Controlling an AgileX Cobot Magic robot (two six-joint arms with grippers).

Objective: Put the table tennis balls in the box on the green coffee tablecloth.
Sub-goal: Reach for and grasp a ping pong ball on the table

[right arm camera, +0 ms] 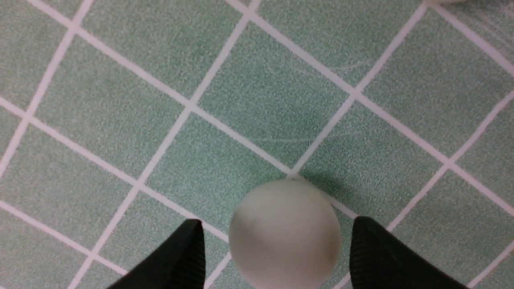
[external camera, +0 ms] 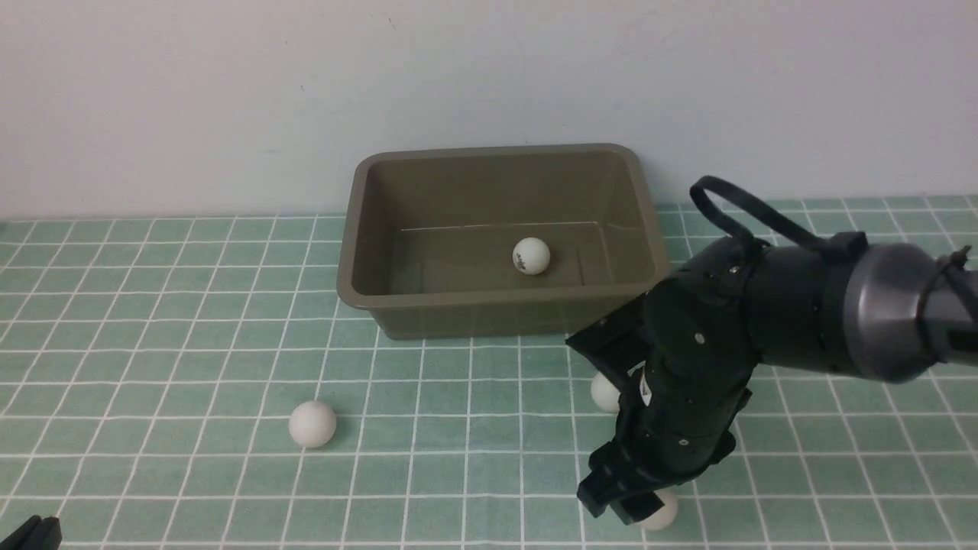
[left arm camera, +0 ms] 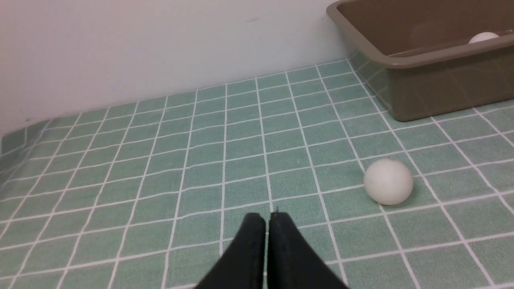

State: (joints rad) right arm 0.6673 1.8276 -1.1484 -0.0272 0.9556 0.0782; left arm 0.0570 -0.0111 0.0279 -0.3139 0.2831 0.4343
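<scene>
The olive-brown box (external camera: 489, 315) stands at the back of the green coffee tablecloth (external camera: 191, 305), with one table tennis ball (external camera: 531, 256) inside it. My right gripper (external camera: 628, 506) points down in front of the box. It is open around a white ball (right arm camera: 285, 233), with a small gap to each finger (right arm camera: 188, 245). That ball (external camera: 661, 513) peeks out below the gripper. Another ball (external camera: 603, 393) is half hidden behind the right arm. A further ball (external camera: 312, 424) lies at the left front, ahead of my shut, empty left gripper (left arm camera: 267, 218).
A pale wall rises right behind the box. In the left wrist view the box (left arm camera: 425, 86) is far right, its ball (left arm camera: 483, 37) just showing over the rim, and the loose ball (left arm camera: 388, 181) rests on the cloth. My left gripper (external camera: 30, 535) barely shows at the bottom-left corner.
</scene>
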